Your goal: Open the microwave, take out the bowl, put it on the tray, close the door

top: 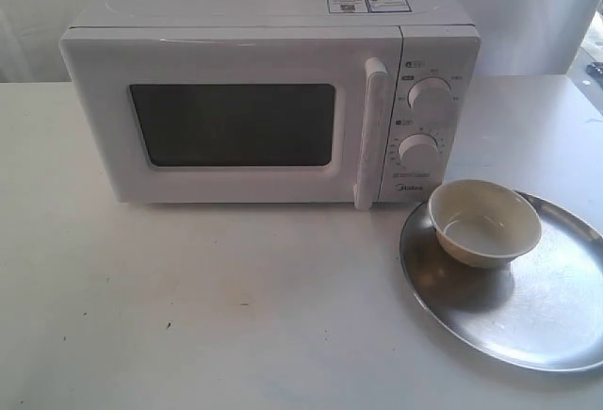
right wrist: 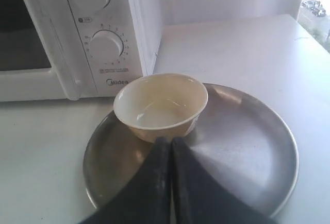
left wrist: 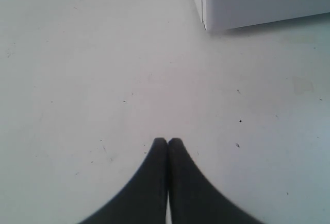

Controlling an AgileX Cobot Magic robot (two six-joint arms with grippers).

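Got the bowl (top: 484,222) parked around 10 o'clock on the tray (top: 556,316), hugging its rim, with the door (top: 236,127) shut and the left tool (left wrist: 167,140) and right tool (right wrist: 171,140) both pinched closed on nothing, so could easily bump it onto the tabletop (top: 236,316) moving the right one carelessly.

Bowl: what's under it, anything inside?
The bowl stands on the tray, toward the edge nearest the microwave. Its inside looks empty, bare cream surface. The tray patch beneath its base is covered, so not visible.
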